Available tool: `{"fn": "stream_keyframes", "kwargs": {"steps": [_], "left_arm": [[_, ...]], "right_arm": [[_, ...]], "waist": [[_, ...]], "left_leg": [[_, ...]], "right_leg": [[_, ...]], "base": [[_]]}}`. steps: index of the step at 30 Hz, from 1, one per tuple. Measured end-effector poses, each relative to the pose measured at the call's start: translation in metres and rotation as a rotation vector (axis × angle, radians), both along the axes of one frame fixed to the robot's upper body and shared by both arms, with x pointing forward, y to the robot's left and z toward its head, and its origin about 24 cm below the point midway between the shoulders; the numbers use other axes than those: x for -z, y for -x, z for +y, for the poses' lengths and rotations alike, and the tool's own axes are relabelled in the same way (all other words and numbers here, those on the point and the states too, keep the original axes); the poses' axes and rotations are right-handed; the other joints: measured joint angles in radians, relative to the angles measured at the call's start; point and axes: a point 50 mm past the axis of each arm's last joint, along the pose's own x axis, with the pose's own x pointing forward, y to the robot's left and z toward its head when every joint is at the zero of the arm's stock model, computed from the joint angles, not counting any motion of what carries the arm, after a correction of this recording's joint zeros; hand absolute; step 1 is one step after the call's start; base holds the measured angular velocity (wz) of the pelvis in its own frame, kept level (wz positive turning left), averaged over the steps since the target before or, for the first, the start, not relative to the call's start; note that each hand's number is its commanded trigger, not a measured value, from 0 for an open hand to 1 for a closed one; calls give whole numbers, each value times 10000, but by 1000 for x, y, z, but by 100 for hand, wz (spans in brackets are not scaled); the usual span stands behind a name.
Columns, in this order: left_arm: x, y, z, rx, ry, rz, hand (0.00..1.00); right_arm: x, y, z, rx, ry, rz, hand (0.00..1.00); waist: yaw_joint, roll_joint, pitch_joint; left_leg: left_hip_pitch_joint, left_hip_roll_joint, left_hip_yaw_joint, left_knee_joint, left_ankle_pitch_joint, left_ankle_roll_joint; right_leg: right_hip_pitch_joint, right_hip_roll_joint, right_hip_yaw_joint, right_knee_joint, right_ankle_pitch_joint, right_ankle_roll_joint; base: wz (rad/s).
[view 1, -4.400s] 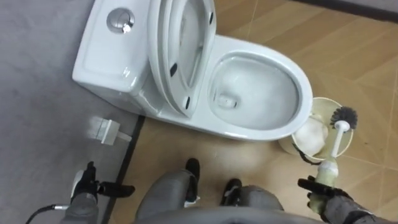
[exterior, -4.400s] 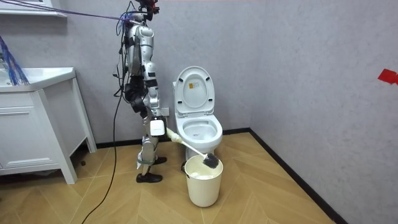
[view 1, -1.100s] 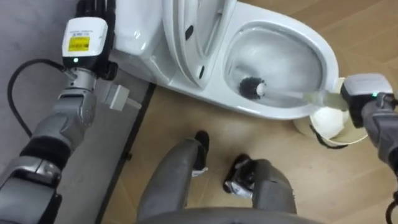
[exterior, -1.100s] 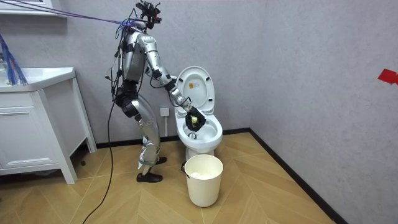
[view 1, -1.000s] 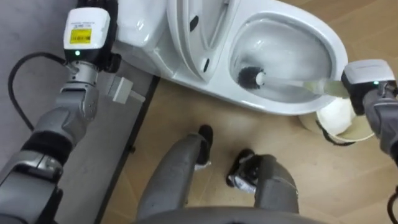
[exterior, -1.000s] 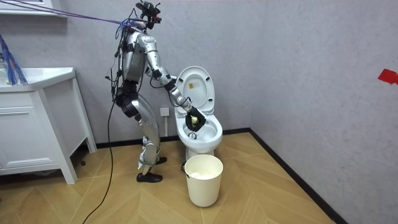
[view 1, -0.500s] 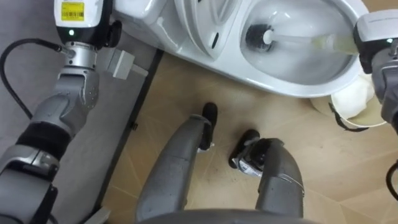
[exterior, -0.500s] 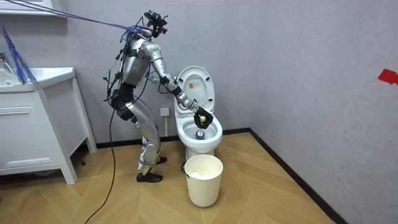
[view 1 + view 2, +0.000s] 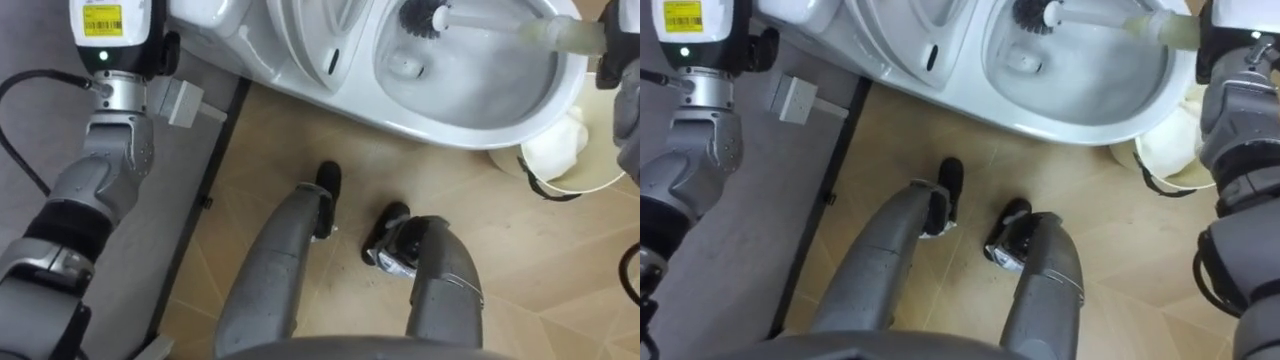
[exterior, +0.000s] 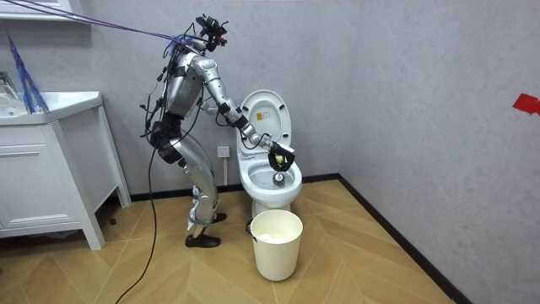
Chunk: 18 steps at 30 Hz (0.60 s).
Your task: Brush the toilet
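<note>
Left eye view showed the toilet (image 9: 470,125) bowl holding the toilet brush (image 9: 425,14) head near its back, the handle clenched in the right hand (image 10: 275,155). Just beside the bowl stood a cream bin (image 10: 276,245) with a white rounded lump (image 9: 560,145) inside. The left hand (image 9: 110,25) was near a wall socket (image 9: 182,100); its state could not be told.

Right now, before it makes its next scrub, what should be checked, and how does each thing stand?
1. Brush head inside the bowl: ok. The toilet brush has its bristles down in the toilet.
2. Hold on the handle: ok. The right hand is closed round its end.
3. Seat out of the way: ok. The seat stands raised.
4. Bin clear of the feet: ok. The bin stands beside the toilet, apart from them.
5. Bowl already clean: cannot tell.
</note>
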Motion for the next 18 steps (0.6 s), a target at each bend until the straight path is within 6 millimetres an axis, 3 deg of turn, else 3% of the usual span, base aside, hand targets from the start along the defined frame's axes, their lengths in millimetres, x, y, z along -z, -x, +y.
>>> {"fn": "stream_keyframes", "kwargs": {"steps": [5,10,16,18], "left_arm": [[6,2,0,-80,-6,431,0],[19,5,-8,136,2,1095,0],[30,14,-3,-90,543,1461,0],[36,19,-2,-224,861,1551,0]], "right_arm": [[16,5,10,-315,485,588,100],[53,21,34,-1198,1452,2053,100],[62,33,44,-1558,1754,2360,100],[66,37,51,-1718,1653,2365,100]], "waist": [[-3,162,-24],[280,486,-93],[217,800,-227],[190,816,-234]], "left_leg": [[253,4,-69,-41,-1,0],[617,17,-50,-322,-11,11],[695,147,-34,-411,-63,-48],[711,208,-41,-485,-80,-91]], "right_leg": [[351,27,-128,-164,-1,3],[690,109,-128,-505,10,91],[829,296,-126,-792,73,65],[857,392,-123,-916,106,20]], "base": [[3],[-2],[-4],[-6]]}}
